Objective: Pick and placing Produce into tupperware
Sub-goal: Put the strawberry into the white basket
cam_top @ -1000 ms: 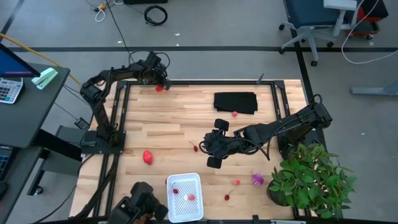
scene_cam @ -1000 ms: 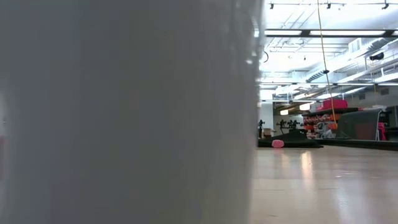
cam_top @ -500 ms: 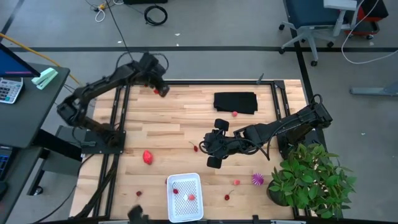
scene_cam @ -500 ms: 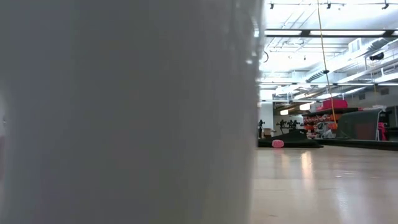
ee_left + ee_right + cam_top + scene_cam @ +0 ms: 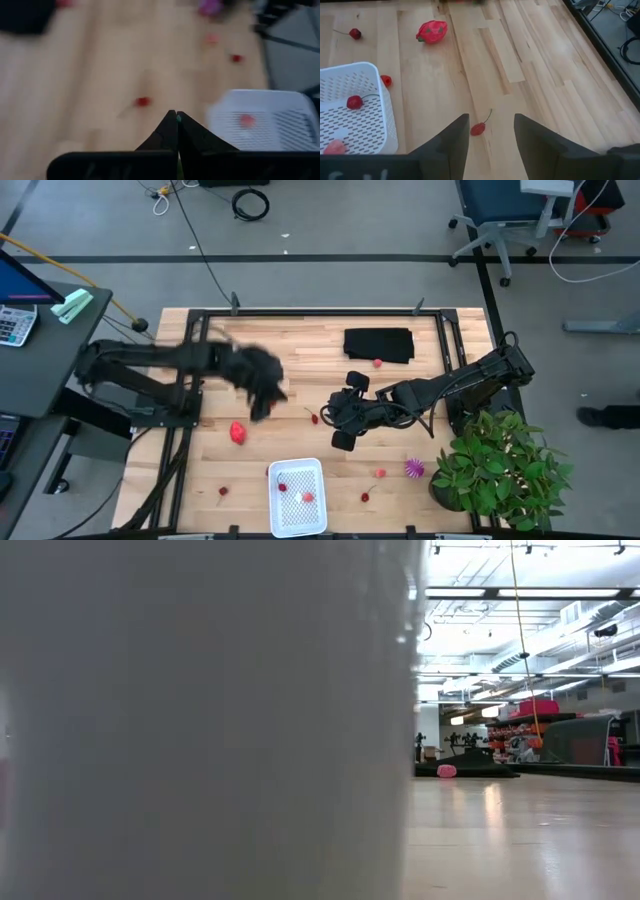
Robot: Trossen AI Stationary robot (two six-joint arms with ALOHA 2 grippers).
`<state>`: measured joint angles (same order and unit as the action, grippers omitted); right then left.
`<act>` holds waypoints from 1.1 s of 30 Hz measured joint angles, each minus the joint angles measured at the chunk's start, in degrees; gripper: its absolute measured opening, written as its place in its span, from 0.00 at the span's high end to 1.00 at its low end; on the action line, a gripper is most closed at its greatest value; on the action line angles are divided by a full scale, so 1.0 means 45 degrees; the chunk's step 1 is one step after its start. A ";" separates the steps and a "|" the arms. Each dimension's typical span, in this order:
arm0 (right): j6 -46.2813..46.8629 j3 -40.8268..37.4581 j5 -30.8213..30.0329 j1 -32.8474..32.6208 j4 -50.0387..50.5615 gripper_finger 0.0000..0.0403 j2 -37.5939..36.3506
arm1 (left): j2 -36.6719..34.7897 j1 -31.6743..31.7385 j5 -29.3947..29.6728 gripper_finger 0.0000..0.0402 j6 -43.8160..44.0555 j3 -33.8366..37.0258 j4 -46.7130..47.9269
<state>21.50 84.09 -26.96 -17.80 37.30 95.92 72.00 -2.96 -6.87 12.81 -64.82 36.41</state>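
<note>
1. Nearest the front edge of the wooden table (image 5: 300, 370), the white tupperware (image 5: 297, 497) sits with two small red pieces inside: a cherry (image 5: 355, 102) and a paler red one (image 5: 308, 497).
2. More produce lies loose around it: a tiny red piece (image 5: 222, 491) on its left, two red bits (image 5: 380, 473) and a spiky purple piece (image 5: 414, 469) on its right.
3. The larger red-pink piece (image 5: 237, 432) rests on bare wood, farther in.
4. The left gripper (image 5: 262, 393) hangs blurred above the table just beyond that piece, fingers (image 5: 172, 131) pressed together, holding a small red piece.
5. The right gripper (image 5: 342, 423) hovers mid-table, fingers (image 5: 451, 137) parted about halfway and empty (a stemmed cherry (image 5: 479, 128) lies on the wood between them).
6. At the far side, one red piece (image 5: 378, 363) touches the black folded cloth (image 5: 378, 343).
7. A leafy potted plant (image 5: 500, 465) stands at the right corner.
</note>
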 joint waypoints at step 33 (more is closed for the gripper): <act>0.0418 0.0000 -0.0004 0.0000 -0.0005 0.59 0.0005 | 0.7697 -0.6427 0.2608 0.97 0.4748 0.0325 -0.7513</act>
<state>23.38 84.09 -26.98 -17.80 37.28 95.94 106.63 -31.88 4.86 34.17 -63.36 2.60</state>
